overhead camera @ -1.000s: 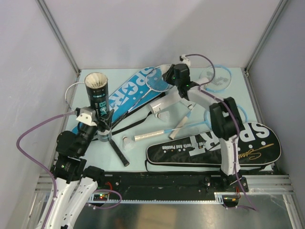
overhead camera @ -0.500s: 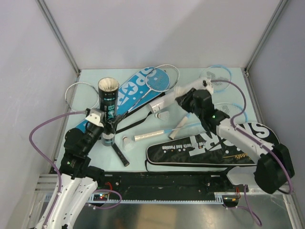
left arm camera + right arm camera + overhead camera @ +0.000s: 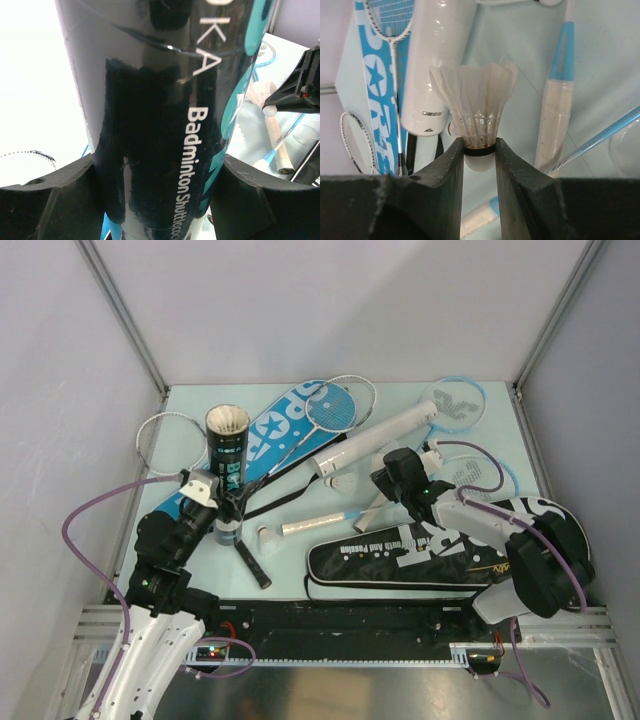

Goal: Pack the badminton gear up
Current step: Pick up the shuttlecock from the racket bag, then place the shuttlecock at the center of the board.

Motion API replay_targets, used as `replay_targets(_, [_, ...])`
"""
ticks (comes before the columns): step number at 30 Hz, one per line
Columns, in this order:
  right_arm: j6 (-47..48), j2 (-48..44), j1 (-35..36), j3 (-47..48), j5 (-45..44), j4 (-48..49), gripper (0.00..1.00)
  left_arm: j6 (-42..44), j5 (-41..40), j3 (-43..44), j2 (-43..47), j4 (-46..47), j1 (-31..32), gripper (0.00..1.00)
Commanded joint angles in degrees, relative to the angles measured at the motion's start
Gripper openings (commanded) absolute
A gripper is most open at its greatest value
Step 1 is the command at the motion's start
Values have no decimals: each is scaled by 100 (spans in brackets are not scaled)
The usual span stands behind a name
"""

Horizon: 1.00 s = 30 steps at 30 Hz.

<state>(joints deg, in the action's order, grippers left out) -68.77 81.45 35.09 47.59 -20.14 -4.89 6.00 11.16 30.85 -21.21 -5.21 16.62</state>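
Top view: the left tool point(image 3: 222, 505) is clenched on the lower part of the black tube point(image 3: 227, 452), which stands nearly upright at left centre of the frame. Its open top shows white feathers inside. In the left wrist view the same tube point(image 3: 165, 125) fills the picture between the two dark fingers point(image 3: 50, 200). It is glossy black with teal lettering and the white print "Badminton Shuttlecock".

Right wrist view: the right tool point(image 3: 480, 155) is closed on the shuttlecock point(image 3: 476, 105), gripping it at the black band above its rounded cork. The white feather skirt fans out towards the top of the frame. In the top view this shuttlecock point(image 3: 343, 483) sits right of centre, just below the middle of the white tube point(image 3: 380, 437), which lies diagonally on the desk point(image 3: 395, 400).

A white racket point(image 3: 340, 405) rests on the blue "SPORT" cover point(image 3: 285, 425) at upper centre. A light-blue racket point(image 3: 455, 400) lies at upper right. The black "SPORT" cover point(image 3: 420, 555) stretches along the lower right. A second shuttlecock point(image 3: 265, 537) lies at lower centre.
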Motion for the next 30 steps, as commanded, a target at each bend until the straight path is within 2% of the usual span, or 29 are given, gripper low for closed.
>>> replay_targets(1, [-735,373,100,113,-63,527,31,15,51,21,53,405,28,54])
replay_targets(6, [-113,170,103,194,279,201,45,47,101,6,55,400,32,54])
replay_targets(9, [561,-73,-178,225,784,-93,58,49,135,19,25,406,36,54])
replay_targets(12, [1079,-300,-526,247,1375,-471,63,48,180,35,0,400,35,55])
replay_targets(14, [2000,-429,-775,250,2179,-327,65,65,230,35,0,399,39,55])
replay_targets(17, [3799,-410,-1212,369,4024,91,65,91,383,24,-6,416,39,55])
replay_targets(20, [4976,-160,-1592,889,5003,-269,64,105,547,38,-40,435,42,55])
replay_targets(23, [5705,277,-1855,1323,5735,-591,61,122,651,35,-48,449,44,55])
replay_targets(30, [6602,1450,-2208,2106,7151,-1419,57,202,1029,23,-43,452,74,56])
